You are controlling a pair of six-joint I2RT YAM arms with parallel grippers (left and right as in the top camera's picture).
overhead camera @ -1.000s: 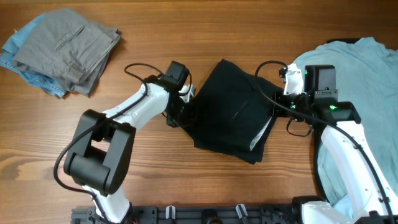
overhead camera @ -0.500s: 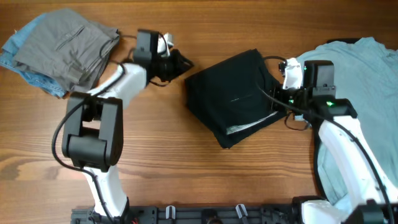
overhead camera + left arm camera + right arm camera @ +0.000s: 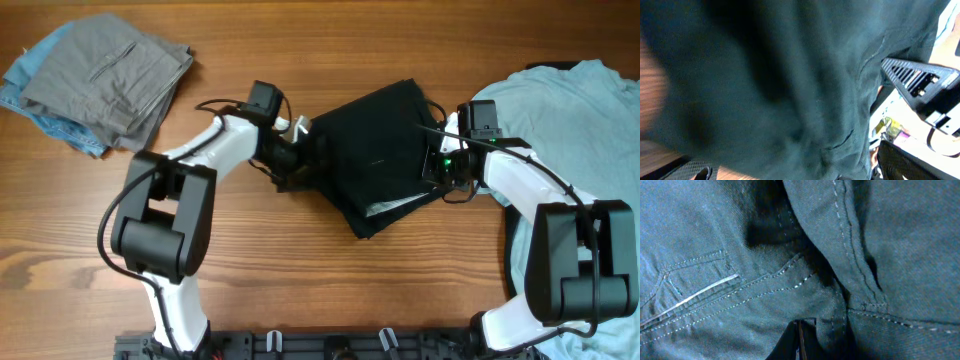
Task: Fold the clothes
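The black shorts-like garment (image 3: 380, 160) lies folded in the middle of the table, with a pale inner layer showing at its lower right edge. My left gripper (image 3: 296, 152) is at its left edge. In the left wrist view this gripper (image 3: 802, 172) stands open, its fingers (image 3: 700, 172) far apart and dark cloth (image 3: 765, 85) spread across the gap. My right gripper (image 3: 437, 163) is at the garment's right edge. In the right wrist view it (image 3: 801, 330) is shut, its tips pressed into the stitched black cloth (image 3: 740, 295). A thin fold of cloth is between those tips.
Folded grey trousers (image 3: 110, 80) lie on a blue denim piece (image 3: 20, 95) at the back left. A pale blue-grey T-shirt (image 3: 580, 110) is spread at the right edge, partly under the right arm. Bare wooden table (image 3: 300, 270) lies in front.
The black garment was turned and folded more compactly. My left gripper swung away to the back left, then came back to the garment's left edge and opened. The right gripper stayed shut.
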